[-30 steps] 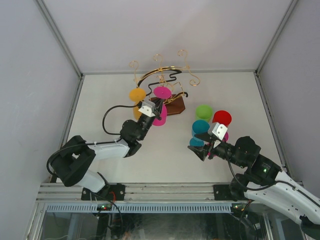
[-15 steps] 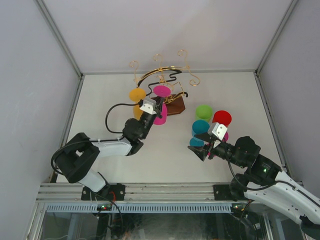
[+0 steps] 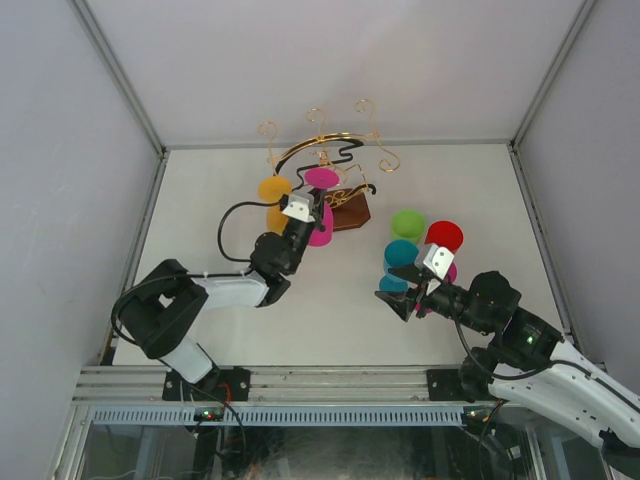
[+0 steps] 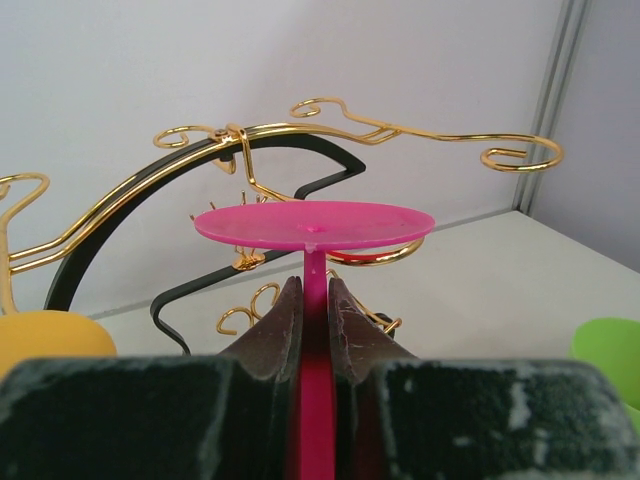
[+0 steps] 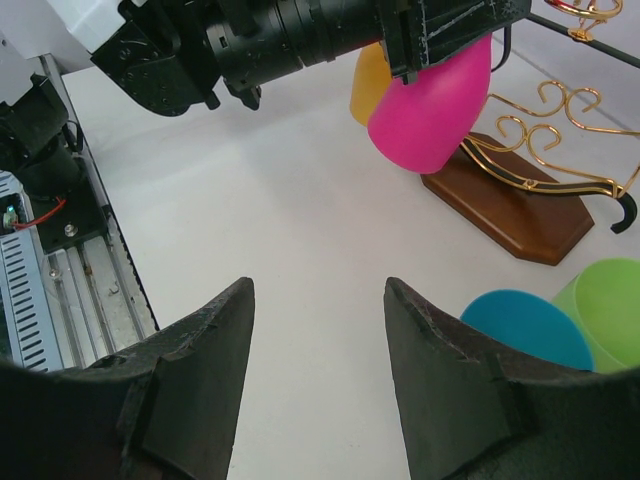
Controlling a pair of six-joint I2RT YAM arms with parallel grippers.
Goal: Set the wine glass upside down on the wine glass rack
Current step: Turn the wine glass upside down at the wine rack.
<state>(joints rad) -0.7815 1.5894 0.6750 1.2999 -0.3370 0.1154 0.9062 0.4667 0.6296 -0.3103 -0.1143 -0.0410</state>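
Note:
My left gripper (image 3: 312, 212) is shut on the stem of a pink wine glass (image 3: 321, 181), held upside down with its flat foot up and its bowl (image 5: 430, 95) down. In the left wrist view the stem runs between my fingers (image 4: 282, 320) and the foot (image 4: 313, 223) sits just in front of the rack's gold scroll arms. The wine glass rack (image 3: 330, 150) has gold wire arms, a black curved band (image 4: 110, 225) and a dark brown wooden base (image 5: 510, 210). An orange glass (image 3: 274, 190) hangs on it at the left. My right gripper (image 3: 398, 290) is open and empty.
Blue (image 3: 401, 255), green (image 3: 407, 224) and red (image 3: 444, 236) glasses stand in a group right of the rack, close to my right gripper. The blue (image 5: 525, 330) and green (image 5: 605, 300) ones show in the right wrist view. Grey walls enclose the white table.
My left gripper has carried the pink glass a little down and toward the rack. The right arm has not moved.

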